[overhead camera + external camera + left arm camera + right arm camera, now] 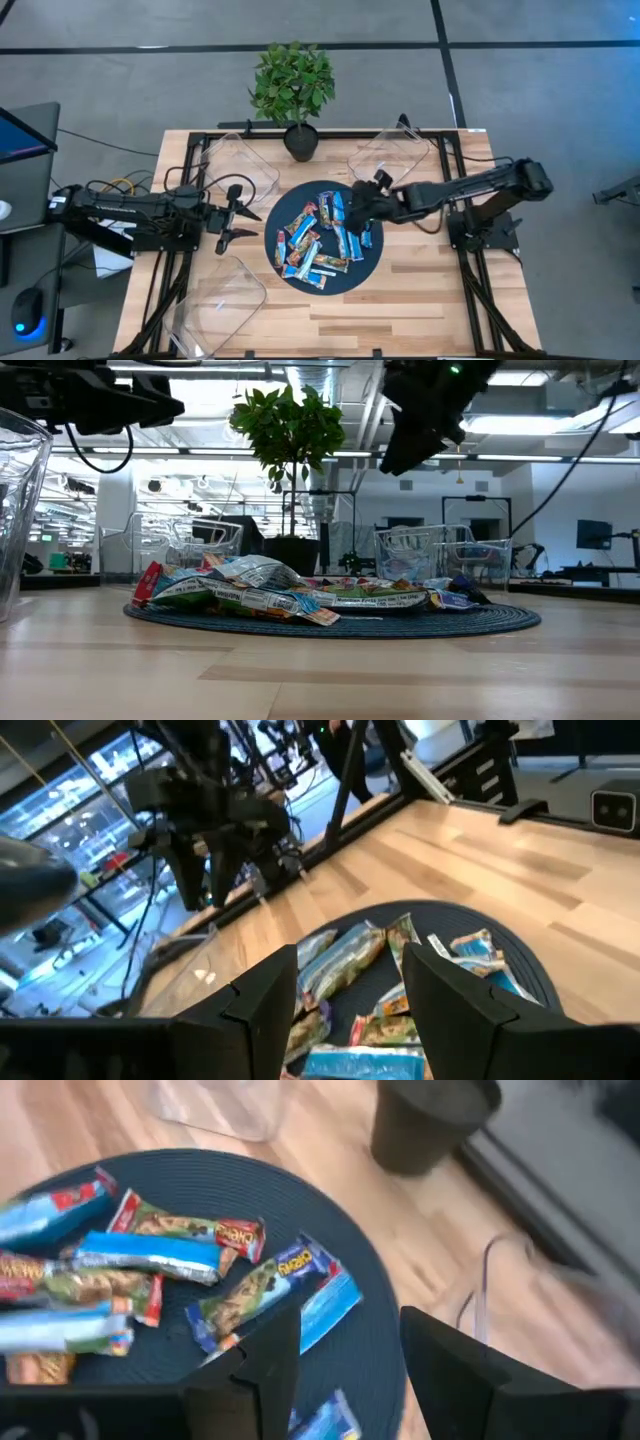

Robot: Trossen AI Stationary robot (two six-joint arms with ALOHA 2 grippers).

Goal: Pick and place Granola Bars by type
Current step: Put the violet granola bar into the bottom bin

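Several granola bars (315, 240) lie heaped on a round dark blue mat (372, 262) at mid-table. Most wrappers are blue-and-white, some green, orange or red. The low view shows the pile (280, 592) resting flat on the mat. My right gripper (350, 212) hovers open above the mat's far right part; its wrist view looks down on bars (265, 1285) between its fingers (350, 1380). My left gripper (240, 217) is open, raised just left of the mat, with bars (345, 955) ahead of it (350, 1010).
Clear plastic bins stand at the far left (240, 160), the far right (395, 150) and the near left (225, 300) of the table. A potted plant (298, 140) sits at the far edge, just behind the mat. Bare wood lies near and right (430, 300).
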